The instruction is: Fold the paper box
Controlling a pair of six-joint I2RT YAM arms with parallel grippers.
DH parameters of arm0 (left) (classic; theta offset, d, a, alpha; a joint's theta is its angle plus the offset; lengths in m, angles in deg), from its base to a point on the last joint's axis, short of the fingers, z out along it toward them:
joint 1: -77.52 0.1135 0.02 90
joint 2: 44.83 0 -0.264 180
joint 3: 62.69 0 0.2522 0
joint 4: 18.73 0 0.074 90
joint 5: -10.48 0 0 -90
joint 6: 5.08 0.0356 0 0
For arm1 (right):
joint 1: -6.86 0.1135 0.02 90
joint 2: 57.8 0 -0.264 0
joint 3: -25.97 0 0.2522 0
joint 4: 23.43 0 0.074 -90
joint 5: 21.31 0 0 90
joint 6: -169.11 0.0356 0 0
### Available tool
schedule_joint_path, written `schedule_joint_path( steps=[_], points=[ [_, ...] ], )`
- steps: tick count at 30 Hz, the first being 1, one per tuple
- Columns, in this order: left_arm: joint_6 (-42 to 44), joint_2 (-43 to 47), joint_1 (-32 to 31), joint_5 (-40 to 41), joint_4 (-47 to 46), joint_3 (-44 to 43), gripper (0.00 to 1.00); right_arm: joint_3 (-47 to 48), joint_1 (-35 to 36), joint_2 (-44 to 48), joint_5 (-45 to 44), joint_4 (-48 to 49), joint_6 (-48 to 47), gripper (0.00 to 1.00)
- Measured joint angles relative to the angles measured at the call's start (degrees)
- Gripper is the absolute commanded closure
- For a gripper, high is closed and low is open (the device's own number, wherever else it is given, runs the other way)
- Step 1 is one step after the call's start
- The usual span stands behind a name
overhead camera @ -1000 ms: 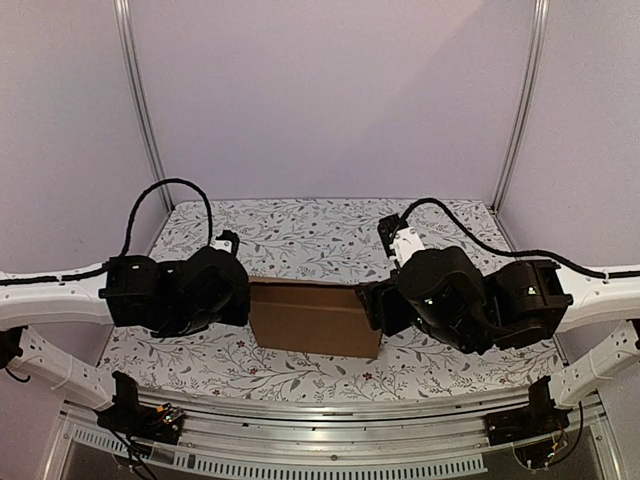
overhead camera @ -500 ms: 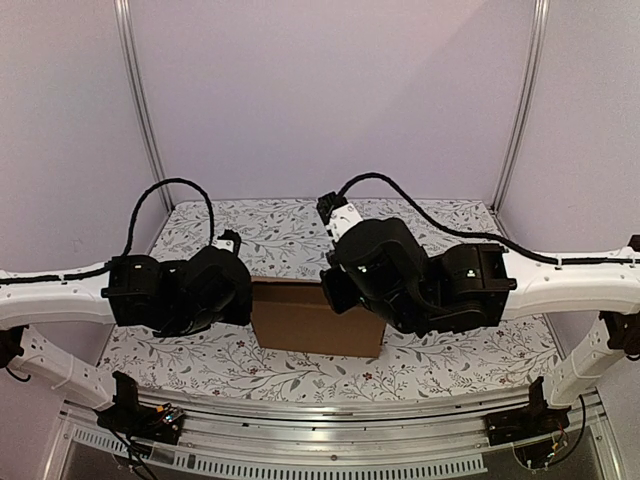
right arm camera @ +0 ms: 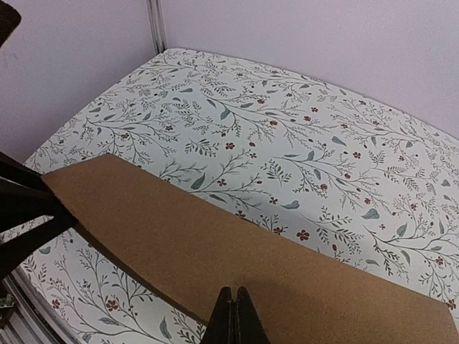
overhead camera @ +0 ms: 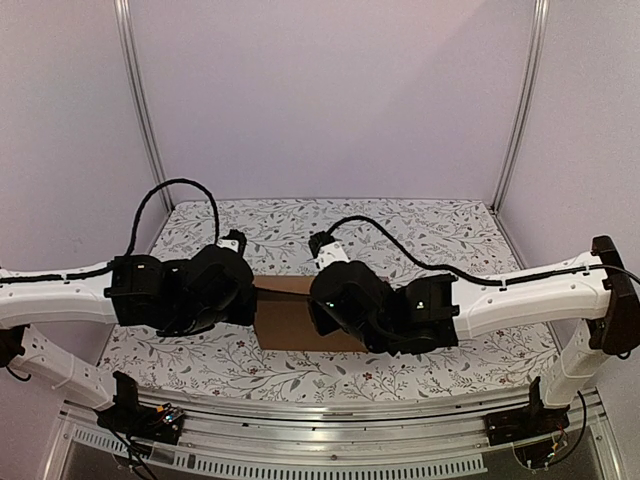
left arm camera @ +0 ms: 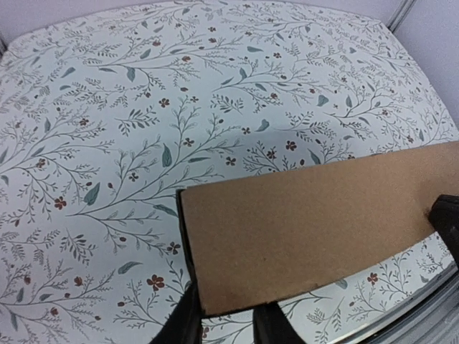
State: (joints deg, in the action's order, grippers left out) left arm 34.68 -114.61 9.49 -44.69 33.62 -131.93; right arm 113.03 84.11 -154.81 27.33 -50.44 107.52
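Observation:
The paper box is a brown cardboard box with upright sides, standing on the floral table, between the two arms. My left gripper is at its left end. In the left wrist view its fingers stand apart, open, either side of the near left corner of the box. My right gripper reaches over the middle of the box and hides its right part from above. In the right wrist view that gripper is shut, tips together and empty, resting on the box top.
The floral table cover runs back to lilac walls with metal posts at the back corners. A metal rail lines the near edge. Part of the left arm shows dark at the box's far end in the right wrist view.
My right arm has swung left from the box's right end to over its middle, and its jaws have shut. My left gripper has opened a little at the left end.

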Motion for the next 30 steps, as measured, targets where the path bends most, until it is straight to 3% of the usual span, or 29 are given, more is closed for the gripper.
schedule_joint_path(
  steps=[3,6,12,19,22,28,30],
  points=[
    [1.4,0.2,-0.1,-1.9,-1.8,0.2,0.48,-1.9,0.0,0.0,0.0,2.5,3.1,1.0],
    [3.0,1.0,-0.1,-4.7,-2.6,0.3,0.36,-2.8,0.0,-0.1,-0.1,4.0,5.1,1.0],
    [6.9,5.2,-0.1,-12.9,-0.8,0.7,0.27,-3.2,0.0,-0.1,-0.1,5.2,6.1,1.0],
    [12.2,9.0,-0.1,-20.0,3.3,-2.7,0.28,-4.2,-0.1,-0.1,-0.1,7.1,6.7,1.0],
    [14.4,9.0,0.7,-20.9,4.4,-6.2,0.42,-4.5,-0.1,-0.1,-0.1,7.6,7.1,1.0],
    [20.5,9.3,7.4,-24.7,2.9,-9.3,1.0,-4.7,-0.1,-0.1,-0.1,8.1,7.1,1.0],
    [21.8,9.4,9.8,-26.8,1.3,-8.8,1.0,-4.8,-0.2,-0.1,-0.1,8.2,7.1,1.0]
  ],
)
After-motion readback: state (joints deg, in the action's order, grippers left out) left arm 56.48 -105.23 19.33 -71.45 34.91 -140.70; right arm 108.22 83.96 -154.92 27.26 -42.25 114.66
